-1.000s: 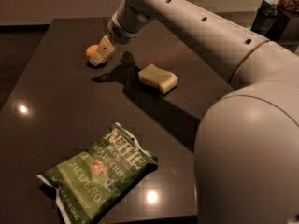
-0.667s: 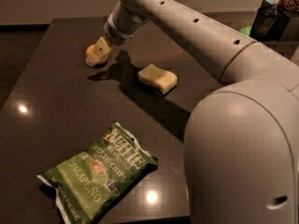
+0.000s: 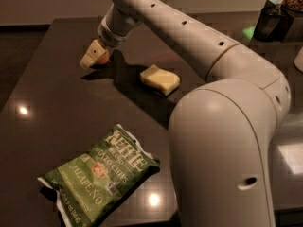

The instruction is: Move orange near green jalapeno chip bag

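Orange (image 3: 103, 57) against tool (image 3: 91, 60), far-left tabletop (image 3: 52, 126)

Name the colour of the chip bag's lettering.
White, on the green jalapeno chip bag, in the camera view; the gripper is at the orange.

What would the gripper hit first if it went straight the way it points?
Probably the orange, right at the tip of the gripper, which points down and left. Just under it lies the table. Depth is hard to judge.
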You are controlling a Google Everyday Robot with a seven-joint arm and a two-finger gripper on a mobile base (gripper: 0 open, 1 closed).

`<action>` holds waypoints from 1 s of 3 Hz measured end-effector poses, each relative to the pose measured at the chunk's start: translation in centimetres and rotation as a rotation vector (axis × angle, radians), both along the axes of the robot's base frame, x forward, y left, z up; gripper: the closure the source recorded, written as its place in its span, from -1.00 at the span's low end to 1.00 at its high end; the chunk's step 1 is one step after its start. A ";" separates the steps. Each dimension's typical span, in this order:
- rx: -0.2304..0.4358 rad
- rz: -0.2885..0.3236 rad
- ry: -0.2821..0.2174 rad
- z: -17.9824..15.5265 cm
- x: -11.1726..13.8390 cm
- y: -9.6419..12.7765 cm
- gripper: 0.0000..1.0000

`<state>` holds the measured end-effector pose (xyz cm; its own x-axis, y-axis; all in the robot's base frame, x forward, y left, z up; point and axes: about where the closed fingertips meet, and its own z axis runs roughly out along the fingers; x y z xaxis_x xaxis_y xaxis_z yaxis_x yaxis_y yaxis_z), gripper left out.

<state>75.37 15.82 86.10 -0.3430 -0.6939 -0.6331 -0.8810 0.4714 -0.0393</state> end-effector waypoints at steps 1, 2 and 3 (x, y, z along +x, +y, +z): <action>-0.008 0.016 0.000 -0.1 -0.2 0.6 -0.68; -0.009 0.027 0.003 0.0 -0.4 0.6 -0.22; -0.006 0.040 -0.001 0.3 -0.8 0.3 0.26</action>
<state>74.56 16.13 86.41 -0.3143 -0.7107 -0.6293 -0.8991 0.4356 -0.0428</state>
